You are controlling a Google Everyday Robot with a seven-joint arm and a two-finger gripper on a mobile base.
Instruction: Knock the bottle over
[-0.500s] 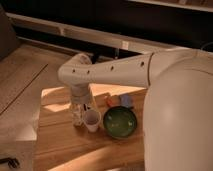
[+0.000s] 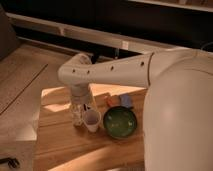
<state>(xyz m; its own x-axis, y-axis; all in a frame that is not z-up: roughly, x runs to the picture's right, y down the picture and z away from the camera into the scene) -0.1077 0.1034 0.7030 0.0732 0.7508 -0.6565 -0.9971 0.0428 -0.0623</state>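
My pale slim gripper is above the wooden table (image 2: 60, 145), just left of the white paper cup (image 2: 92, 120). My white arm reaches in from the right and bends down beside the cup. The gripper (image 2: 80, 107) hangs at the end of the wrist, right beside the cup. The green bowl (image 2: 120, 122) sits to the right of the cup.
A small orange object (image 2: 113, 100) and a blue object (image 2: 126, 101) lie behind the bowl. The table's left edge is close to the gripper, with floor beyond it. A dark wall with a rail runs behind. My white body fills the right side.
The arm has barely moved. The cup and bowl stand where they were.
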